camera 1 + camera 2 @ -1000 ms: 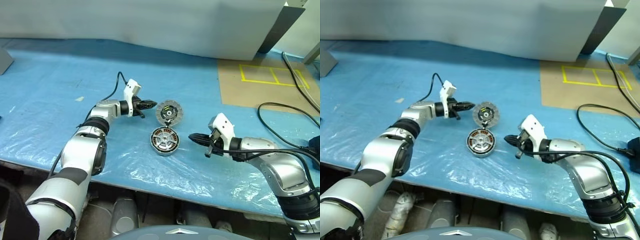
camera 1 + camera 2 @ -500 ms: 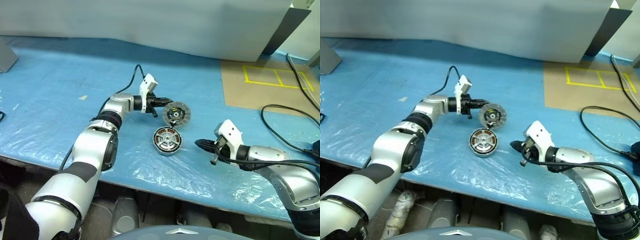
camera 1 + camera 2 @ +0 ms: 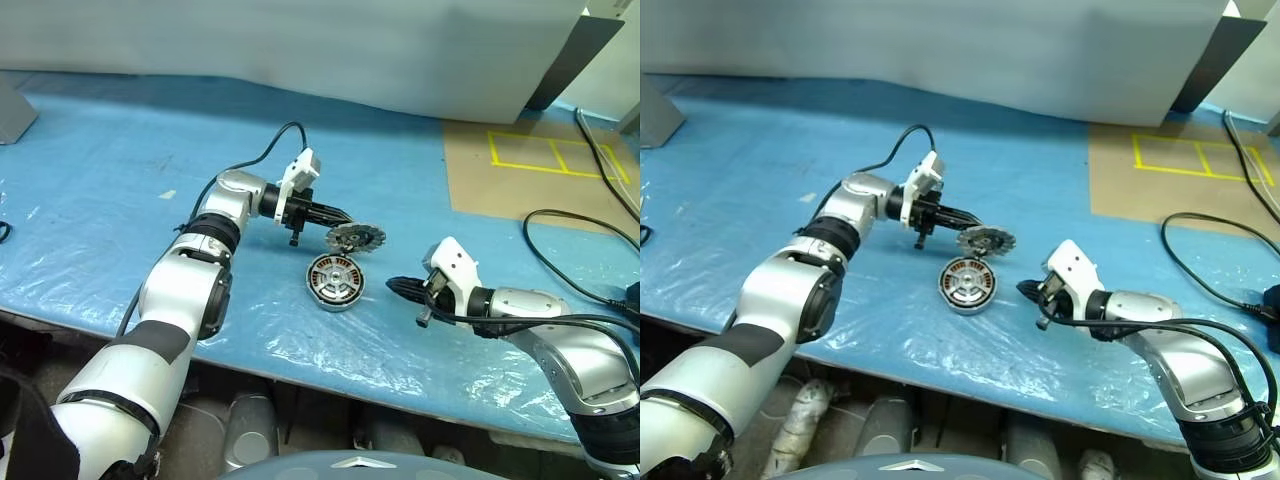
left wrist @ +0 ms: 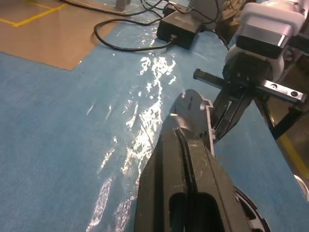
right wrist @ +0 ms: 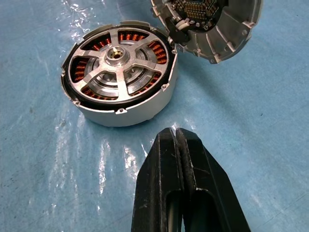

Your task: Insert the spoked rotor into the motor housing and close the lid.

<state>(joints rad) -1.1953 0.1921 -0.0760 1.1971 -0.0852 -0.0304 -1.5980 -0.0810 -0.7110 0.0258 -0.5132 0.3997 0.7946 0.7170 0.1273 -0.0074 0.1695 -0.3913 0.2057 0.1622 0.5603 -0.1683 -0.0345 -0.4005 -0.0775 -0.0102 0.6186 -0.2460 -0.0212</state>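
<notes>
The motor housing (image 3: 335, 281) is a squat silver cup standing on the blue table, with copper windings inside. A spoked rotor (image 5: 117, 66) with a thin dark rim sits inside it. My left gripper (image 3: 336, 222) is shut on the edge of the lid (image 3: 356, 237), a silvery disc. It holds the lid steeply tilted in the air, just behind the housing. The lid's (image 5: 219, 29) segmented face looks toward my side of the table. My right gripper (image 3: 393, 287) hovers low to the right of the housing, shut, with nothing between its fingers (image 5: 166, 145).
Black cables (image 3: 560, 225) and a black adapter (image 4: 186, 29) lie at the right. A brown board with yellow tape (image 3: 525, 165) lies at the back right. A white panel (image 3: 300, 50) stands along the back. The table's front edge (image 3: 300, 365) runs close below the housing.
My left gripper has raised the lid off the table and rolled it from face-up to steeply tilted, close behind the housing. The right gripper has held still. The camera has shifted.
</notes>
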